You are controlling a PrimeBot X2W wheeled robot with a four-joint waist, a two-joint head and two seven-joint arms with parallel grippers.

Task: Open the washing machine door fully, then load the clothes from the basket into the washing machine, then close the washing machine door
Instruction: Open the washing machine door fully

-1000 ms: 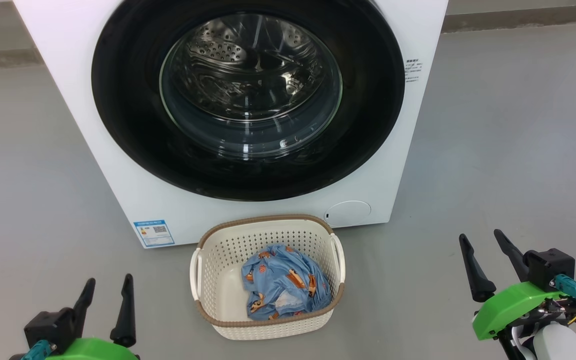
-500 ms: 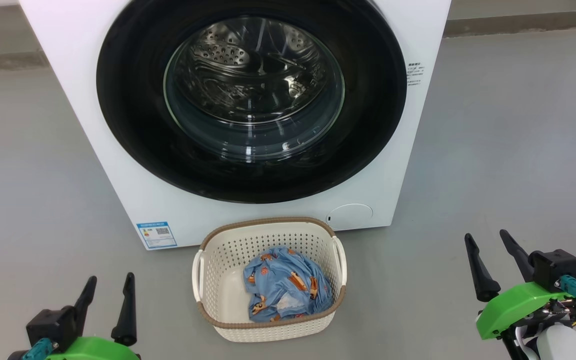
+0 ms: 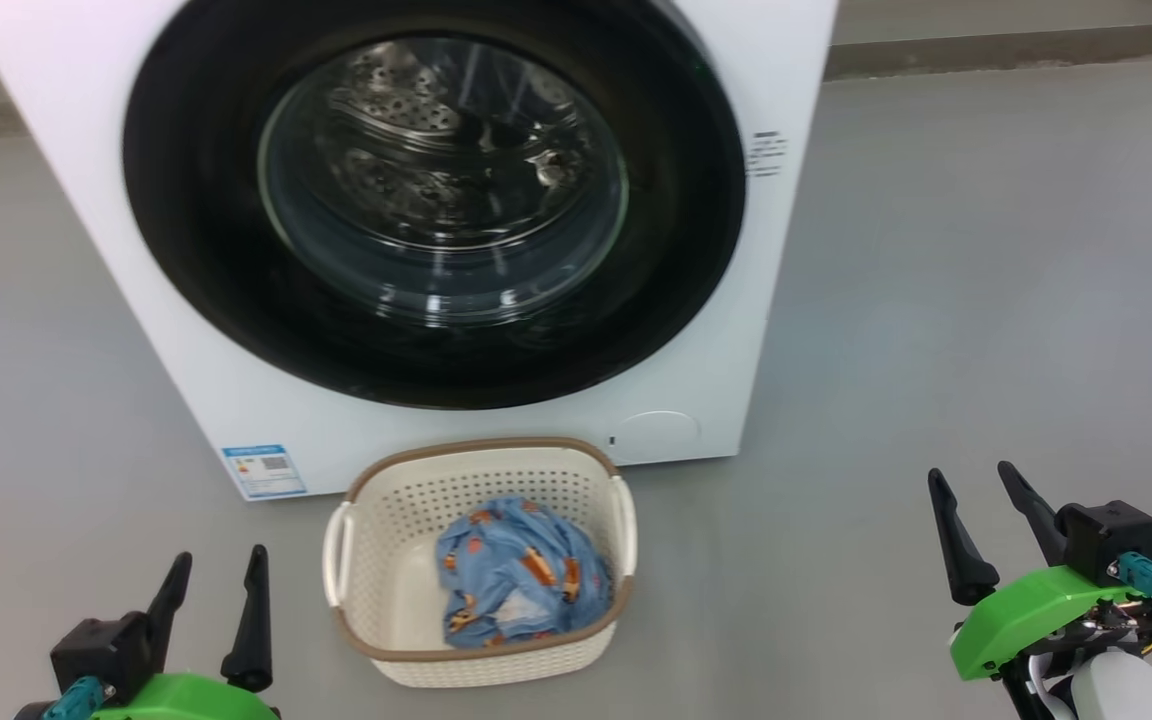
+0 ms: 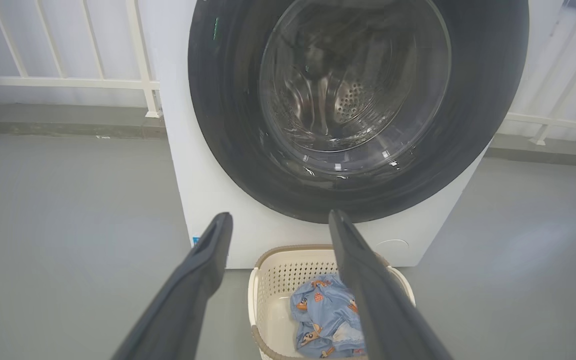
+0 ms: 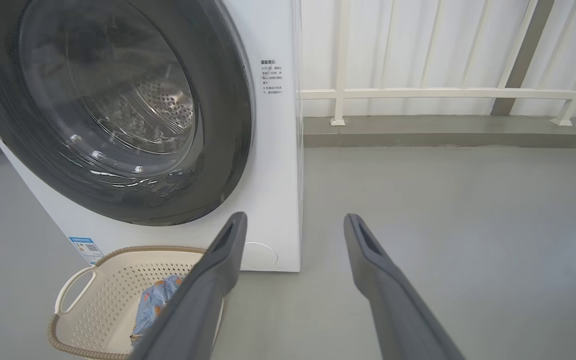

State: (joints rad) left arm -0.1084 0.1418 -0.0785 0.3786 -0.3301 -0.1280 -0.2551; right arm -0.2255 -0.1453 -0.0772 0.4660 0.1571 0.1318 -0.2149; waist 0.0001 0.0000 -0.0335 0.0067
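Left hand (image 3: 219, 555) and right hand (image 3: 968, 469) hang spread; clothes (image 3: 521, 570) lie in the basket (image 3: 383, 560).

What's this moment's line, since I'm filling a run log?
washing machine door closed | clothes in basket | left claw open | right claw open
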